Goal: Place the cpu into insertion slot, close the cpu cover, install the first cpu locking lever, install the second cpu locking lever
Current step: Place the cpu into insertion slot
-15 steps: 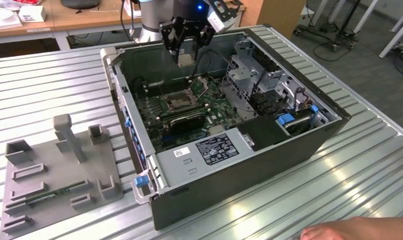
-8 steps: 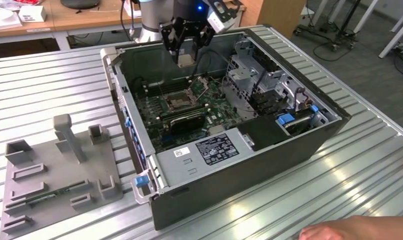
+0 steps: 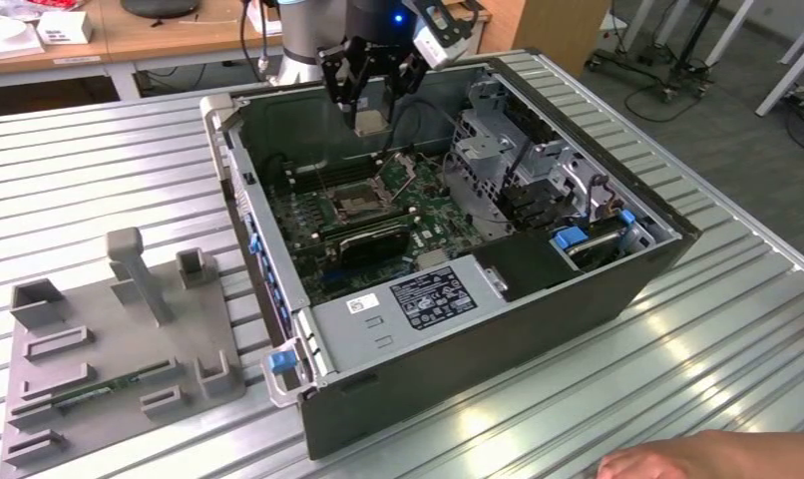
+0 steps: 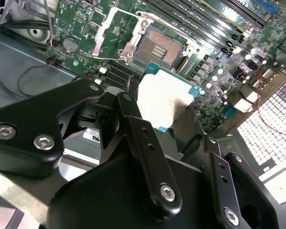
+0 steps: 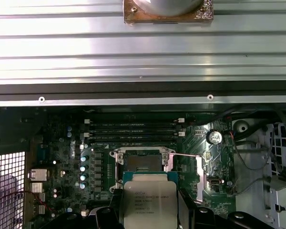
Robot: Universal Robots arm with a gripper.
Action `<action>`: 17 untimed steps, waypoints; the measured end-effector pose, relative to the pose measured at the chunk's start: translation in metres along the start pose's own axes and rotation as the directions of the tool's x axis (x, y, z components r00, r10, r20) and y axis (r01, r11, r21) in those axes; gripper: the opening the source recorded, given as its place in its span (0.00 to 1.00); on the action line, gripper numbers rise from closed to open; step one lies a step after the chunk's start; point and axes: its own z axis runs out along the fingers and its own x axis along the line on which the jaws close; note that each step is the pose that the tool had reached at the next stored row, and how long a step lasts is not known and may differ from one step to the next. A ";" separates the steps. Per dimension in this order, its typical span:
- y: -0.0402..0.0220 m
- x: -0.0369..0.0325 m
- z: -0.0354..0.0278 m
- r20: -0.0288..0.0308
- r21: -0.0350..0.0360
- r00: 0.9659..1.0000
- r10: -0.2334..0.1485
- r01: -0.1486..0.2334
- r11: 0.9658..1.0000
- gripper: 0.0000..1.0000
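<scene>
My gripper (image 3: 370,112) hangs over the far end of the open computer case, shut on the cpu (image 3: 369,123), a flat square chip with a pale metal top. In both wrist views the cpu (image 4: 163,95) (image 5: 149,202) sits between the black fingers (image 4: 133,129), held in the air above the green board. The insertion slot (image 3: 353,206) (image 4: 157,47) (image 5: 142,162) lies open below and apart from the chip, its dark contact field showing. The cpu cover (image 4: 105,33) is swung back beside the slot.
The case (image 3: 375,329) lies on its side on a ribbed metal table (image 3: 96,170). Drive cages (image 3: 509,160) and cables crowd the case toward the exterior view's right. Long black memory slots (image 5: 133,131) run beside the socket. A grey fixture tray (image 3: 110,349) sits at the exterior view's left. A hand (image 3: 695,459) shows at the bottom edge.
</scene>
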 end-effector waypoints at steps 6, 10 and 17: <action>-0.0001 0.0000 0.0007 0.000 0.000 1.000 0.000 0.000 1.000 0.54; -0.0001 0.0000 0.0010 0.000 0.000 1.000 0.000 0.000 1.000 0.54; -0.0002 0.0000 0.0021 0.000 0.000 1.000 0.000 0.000 1.000 0.54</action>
